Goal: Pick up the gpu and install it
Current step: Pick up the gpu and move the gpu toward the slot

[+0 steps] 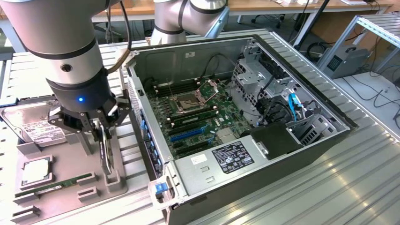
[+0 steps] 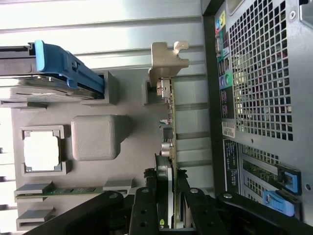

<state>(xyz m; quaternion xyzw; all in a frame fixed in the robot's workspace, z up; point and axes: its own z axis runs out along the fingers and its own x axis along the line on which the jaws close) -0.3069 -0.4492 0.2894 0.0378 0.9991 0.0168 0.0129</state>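
The gpu (image 1: 107, 158) hangs on edge just above the grey holder tray (image 1: 65, 199), at the exterior view's left of the open computer case (image 1: 250, 154). My gripper (image 1: 102, 137) reaches straight down over it, with a finger on each side of the card. In the wrist view the gpu (image 2: 169, 122) is seen edge-on, its silver end bracket (image 2: 168, 61) at the far end. My gripper (image 2: 166, 200) is shut on the card, and its black fingers (image 2: 146, 208) press against both faces. The card is lifted just above the holder.
The tray holds a hard drive (image 1: 31, 124), a CPU (image 1: 36, 169) and a green RAM stick (image 1: 53, 185). The case lies open with its motherboard (image 1: 194, 117) and blue slots (image 1: 187, 135) exposed. Its perforated rear panel (image 2: 259, 73) is close beside the gpu.
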